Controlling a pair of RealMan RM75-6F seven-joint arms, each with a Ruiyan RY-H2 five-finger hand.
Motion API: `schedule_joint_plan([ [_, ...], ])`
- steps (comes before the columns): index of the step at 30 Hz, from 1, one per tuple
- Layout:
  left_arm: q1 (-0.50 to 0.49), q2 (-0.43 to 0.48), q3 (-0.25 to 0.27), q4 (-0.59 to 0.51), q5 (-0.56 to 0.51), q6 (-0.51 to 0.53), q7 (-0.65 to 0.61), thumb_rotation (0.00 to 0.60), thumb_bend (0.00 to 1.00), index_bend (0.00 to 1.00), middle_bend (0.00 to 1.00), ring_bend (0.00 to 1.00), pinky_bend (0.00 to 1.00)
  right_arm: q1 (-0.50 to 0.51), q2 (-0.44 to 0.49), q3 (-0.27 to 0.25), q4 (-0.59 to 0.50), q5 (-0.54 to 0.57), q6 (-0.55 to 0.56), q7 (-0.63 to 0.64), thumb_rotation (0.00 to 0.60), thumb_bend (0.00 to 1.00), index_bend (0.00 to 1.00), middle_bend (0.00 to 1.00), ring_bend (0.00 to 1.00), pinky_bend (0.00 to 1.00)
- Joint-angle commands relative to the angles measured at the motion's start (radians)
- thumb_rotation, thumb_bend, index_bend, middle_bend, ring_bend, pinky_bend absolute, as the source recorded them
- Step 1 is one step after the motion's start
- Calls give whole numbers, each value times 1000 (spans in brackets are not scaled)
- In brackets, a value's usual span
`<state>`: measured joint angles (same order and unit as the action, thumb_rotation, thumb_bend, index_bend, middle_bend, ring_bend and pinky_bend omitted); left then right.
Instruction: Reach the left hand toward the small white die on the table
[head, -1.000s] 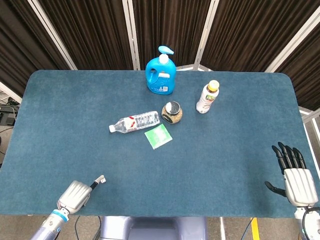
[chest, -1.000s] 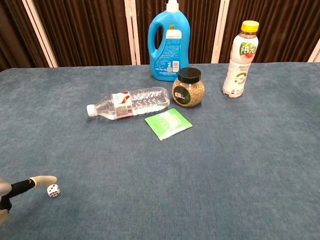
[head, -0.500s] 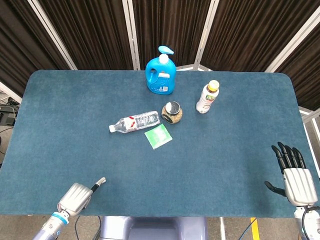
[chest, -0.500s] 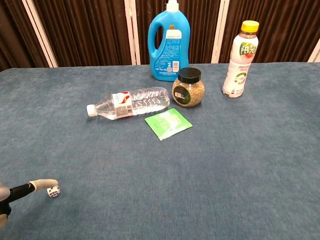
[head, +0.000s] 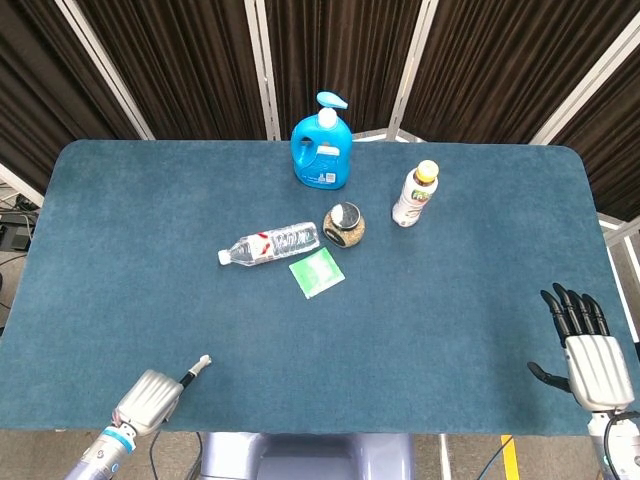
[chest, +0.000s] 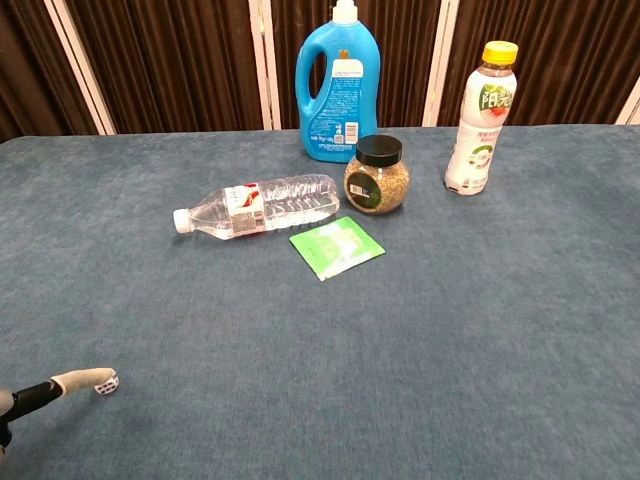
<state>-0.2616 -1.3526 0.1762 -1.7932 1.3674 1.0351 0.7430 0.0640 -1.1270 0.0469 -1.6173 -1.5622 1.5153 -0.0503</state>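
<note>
At the near left edge of the table (head: 120, 250), the left hand (head: 150, 394) lies low, knuckles up, one finger (chest: 75, 381) stretched out ahead, the rest curled under. Nothing is held. Fingertip sits right at the die (chest: 106, 382), overlapping its top edge in the chest view; cannot tell whether it truly touches. From the head view the die is hidden at the fingertip. The die rests on the blue cloth, white with dark pips, well nearer than the clear bottle (chest: 255, 207) and further left than its cap.

Taking the clear bottle as the mark: it lies on its side mid-table, cap pointing left. Green packet (chest: 337, 246) flat just near-right of it. Jar (chest: 376, 176) with black lid upright just beside the bottle's base end, on the right. Blue detergent jug (chest: 336, 88) upright behind that end, toward the far edge. White drink bottle (chest: 478, 120) with yellow cap upright, further right, beyond the jar.

Right hand (head: 590, 354) far to the right of all this, at the near right table edge, dark fingers extended and apart, gripping nothing.
</note>
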Motion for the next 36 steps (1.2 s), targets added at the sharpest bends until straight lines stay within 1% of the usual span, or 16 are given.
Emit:
schedule_joint_plan([
  [1, 1, 9, 11, -5, 5, 4, -4, 600, 773, 0, 770, 749, 732, 0, 2, 1, 0, 1, 2, 4, 600, 9, 1, 0, 0, 0],
  [9, 17, 45, 55, -11, 50, 28, -35, 600, 775, 0, 770, 749, 732, -2, -5, -5, 6, 2, -3, 1, 600, 9, 1, 0, 0, 0],
  [13, 32, 58, 77, -7, 102, 60, -69, 600, 778, 0, 770, 749, 732, -2, -7, -5, 9, -1, -2, 1, 600, 8, 1, 0, 0, 0],
  [17, 49, 71, 85, 0, 162, 113, -113, 600, 777, 0, 763, 742, 728, -1, -9, -4, 14, 1, -4, 3, 600, 9, 1, 0, 0, 0],
  [18, 56, 74, 82, -1, 183, 140, -127, 600, 777, 0, 735, 715, 705, -1, -9, -4, 14, 1, -4, 4, 600, 9, 1, 0, 0, 0],
  [20, 76, 78, 79, 12, 243, 211, -171, 600, 768, 0, 607, 607, 602, 0, -9, -4, 16, 0, -3, 7, 600, 9, 1, 0, 0, 0],
  [21, 87, 78, 75, 23, 275, 251, -198, 600, 745, 0, 485, 511, 501, -1, -8, -5, 14, -3, 0, 8, 600, 9, 1, 0, 0, 0],
  [22, 102, 77, 67, 39, 311, 307, -229, 600, 701, 0, 345, 397, 380, -3, -7, -5, 10, -6, 4, 7, 600, 9, 1, 0, 0, 0],
  [23, 116, 73, 60, 58, 342, 357, -256, 600, 662, 0, 249, 312, 295, -3, -6, -6, 8, -6, 4, 6, 600, 9, 1, 0, 0, 0],
  [24, 133, 71, 49, 76, 369, 415, -279, 600, 600, 0, 123, 179, 170, -2, -5, -6, 5, -7, 3, 6, 600, 8, 1, 0, 0, 0],
  [25, 147, 71, 43, 92, 386, 456, -294, 600, 534, 0, 41, 75, 75, -1, -4, -5, 5, -7, 2, 8, 600, 8, 1, 0, 0, 0],
  [27, 170, 73, 26, 110, 401, 519, -314, 600, 436, 0, 0, 0, 4, 1, -6, -5, 7, -10, 2, 4, 600, 9, 1, 0, 0, 0],
  [28, 181, 74, 13, 115, 399, 549, -325, 600, 389, 0, 0, 0, 0, 1, -9, -6, 9, -11, 1, -1, 600, 9, 1, 0, 0, 0],
  [30, 193, 75, -5, 122, 395, 583, -341, 600, 343, 0, 0, 0, 0, 2, -12, -8, 10, -11, -3, -5, 600, 9, 1, 0, 0, 0],
  [33, 205, 76, -36, 148, 384, 626, -383, 600, 308, 0, 0, 0, 0, 0, -14, -12, 9, -15, -2, -13, 600, 10, 1, 0, 0, 0],
  [36, 212, 84, -55, 161, 369, 645, -421, 600, 299, 0, 0, 0, 0, -3, -13, -15, 8, -26, 8, -14, 600, 9, 1, 0, 0, 0],
])
